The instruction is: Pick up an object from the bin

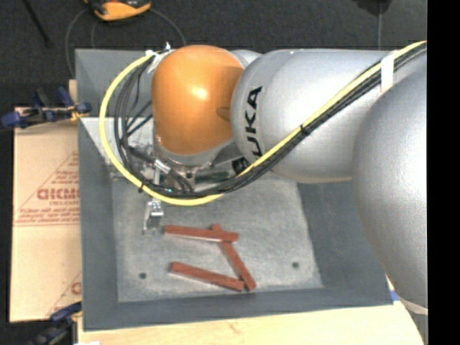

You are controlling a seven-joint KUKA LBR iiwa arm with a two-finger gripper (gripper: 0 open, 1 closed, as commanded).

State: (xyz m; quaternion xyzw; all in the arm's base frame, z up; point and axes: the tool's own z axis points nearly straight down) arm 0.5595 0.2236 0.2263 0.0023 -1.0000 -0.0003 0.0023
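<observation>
A grey bin (97,250) seen from above. A silver arm (309,113) with an orange cover (194,99) reaches in from the right and hangs over the bin's upper left. Three thin red-brown bars lie in a Z on the lower middle of the floor. The jaws sit low, just beside the left end of the top bar (200,233). Whether they touch it cannot be told, nor whether they are spread or pressed together. Nothing is seen gripped, so the pick looks not yet made: closing on a bar and lifting it remain.
</observation>
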